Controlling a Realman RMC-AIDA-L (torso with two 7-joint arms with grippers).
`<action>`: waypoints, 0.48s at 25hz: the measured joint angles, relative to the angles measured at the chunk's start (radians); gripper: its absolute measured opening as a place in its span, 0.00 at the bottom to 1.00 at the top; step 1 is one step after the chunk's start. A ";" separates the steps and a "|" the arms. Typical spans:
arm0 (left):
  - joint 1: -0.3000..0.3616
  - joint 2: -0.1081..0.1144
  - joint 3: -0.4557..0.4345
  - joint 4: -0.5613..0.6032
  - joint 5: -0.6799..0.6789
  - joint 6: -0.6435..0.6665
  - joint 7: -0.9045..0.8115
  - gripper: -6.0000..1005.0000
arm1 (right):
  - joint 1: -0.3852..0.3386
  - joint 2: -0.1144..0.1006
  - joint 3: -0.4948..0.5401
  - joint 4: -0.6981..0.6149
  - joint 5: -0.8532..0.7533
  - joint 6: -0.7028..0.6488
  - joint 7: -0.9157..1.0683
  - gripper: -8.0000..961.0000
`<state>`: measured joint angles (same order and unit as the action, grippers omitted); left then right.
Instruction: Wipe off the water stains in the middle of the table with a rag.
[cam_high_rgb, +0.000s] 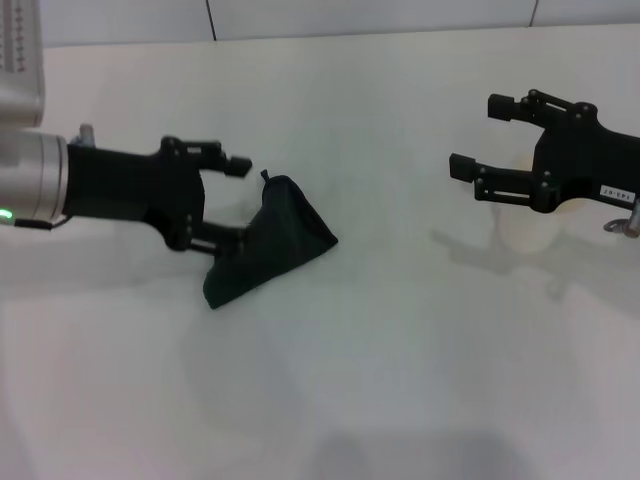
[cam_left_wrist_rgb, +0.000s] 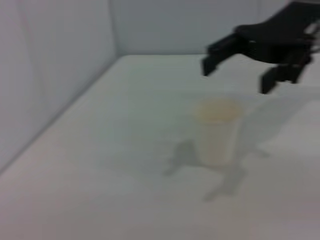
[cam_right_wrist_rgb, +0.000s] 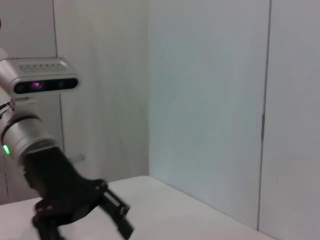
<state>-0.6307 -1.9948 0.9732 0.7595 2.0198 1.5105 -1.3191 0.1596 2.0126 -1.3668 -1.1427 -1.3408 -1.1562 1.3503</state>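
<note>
The rag, a dark green cloth bunched into a triangle with a small loop at its top, lies on the white table left of centre. My left gripper is open beside it. The lower finger hovers over the cloth's edge and the upper finger stands clear above it. My right gripper hovers open at the right, above the table. It shows from farther off in the left wrist view as the right gripper. No water stains show in any view.
A pale paper cup stands on the table under the right gripper, partly hidden by it. The cup shows whole in the left wrist view. White walls close off the table's far side. The left arm shows in the right wrist view.
</note>
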 joint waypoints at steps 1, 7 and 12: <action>0.001 0.005 -0.001 -0.001 0.006 0.026 0.000 0.86 | 0.000 0.000 0.000 0.000 0.005 0.000 0.000 0.89; 0.010 0.062 -0.055 -0.026 0.005 0.158 -0.013 0.86 | -0.002 0.000 -0.005 0.000 0.007 0.000 -0.002 0.89; 0.022 0.102 -0.142 -0.015 0.007 0.257 -0.011 0.86 | -0.005 0.000 -0.002 0.002 0.004 0.005 -0.003 0.89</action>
<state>-0.6091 -1.8927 0.8307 0.7441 2.0264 1.7675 -1.3301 0.1544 2.0123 -1.3691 -1.1409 -1.3371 -1.1512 1.3473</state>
